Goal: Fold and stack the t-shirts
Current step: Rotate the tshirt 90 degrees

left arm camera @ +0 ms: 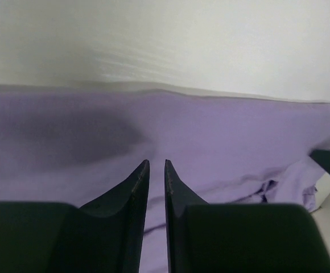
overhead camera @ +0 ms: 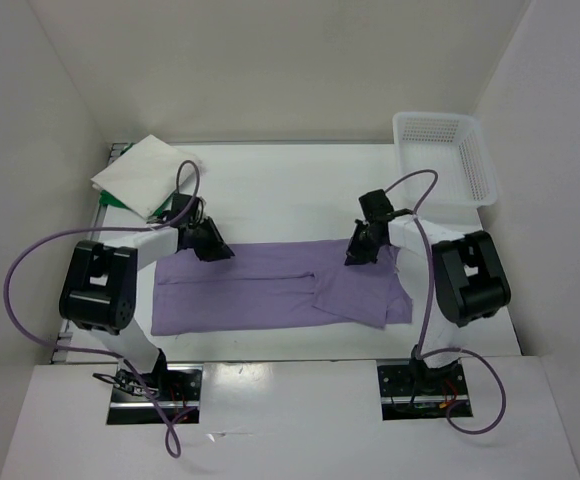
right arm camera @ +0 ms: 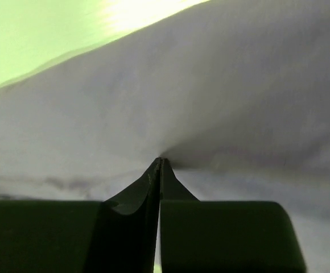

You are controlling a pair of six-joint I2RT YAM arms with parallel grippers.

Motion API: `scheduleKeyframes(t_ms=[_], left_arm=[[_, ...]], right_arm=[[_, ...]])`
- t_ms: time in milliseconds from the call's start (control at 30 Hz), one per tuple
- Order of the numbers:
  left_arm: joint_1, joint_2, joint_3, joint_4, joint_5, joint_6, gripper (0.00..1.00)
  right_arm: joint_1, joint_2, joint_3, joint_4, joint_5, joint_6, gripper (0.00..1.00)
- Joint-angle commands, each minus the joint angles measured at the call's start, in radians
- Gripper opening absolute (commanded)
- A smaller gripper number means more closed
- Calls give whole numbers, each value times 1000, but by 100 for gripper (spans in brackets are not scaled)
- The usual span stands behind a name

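Right wrist: right end effector (right arm camera: 160, 162) pinched shut on lavender shirt (right arm camera: 222, 96)

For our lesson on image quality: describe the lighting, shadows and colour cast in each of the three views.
Top external: even light, sharp, hardly any shadow on the purple shirt. Left wrist: a dark, blurred shadow lies across the shirt's left part. Right wrist: green cast and glare at top left; the cloth looks soft-focused and washed grey.
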Motion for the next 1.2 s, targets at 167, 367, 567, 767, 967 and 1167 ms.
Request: scheduleKeyframes(t_ms=[167, 367, 567, 767, 967, 1167], left_arm=[[15, -196, 105, -64, 64, 10, 23], [-22, -219, 58, -64, 75, -1, 23], [-77, -194, 197, -162, 89, 32, 23], [-88, -194, 228, -170, 59, 23, 23], [-74, -175, 228, -161, 33, 34, 23], [-16, -164, 219, -152, 33, 100, 23]], right_arm=[[2, 285, 217, 91, 44, -12, 0], [30, 709, 838, -10, 19, -12, 0], [98, 1266, 2147, -440, -38, -17, 3], [153, 977, 1830, -387, -24, -132, 11], [162, 550, 1369, -215, -73, -189, 40], [151, 175, 674, -46, -29, -198, 0]])
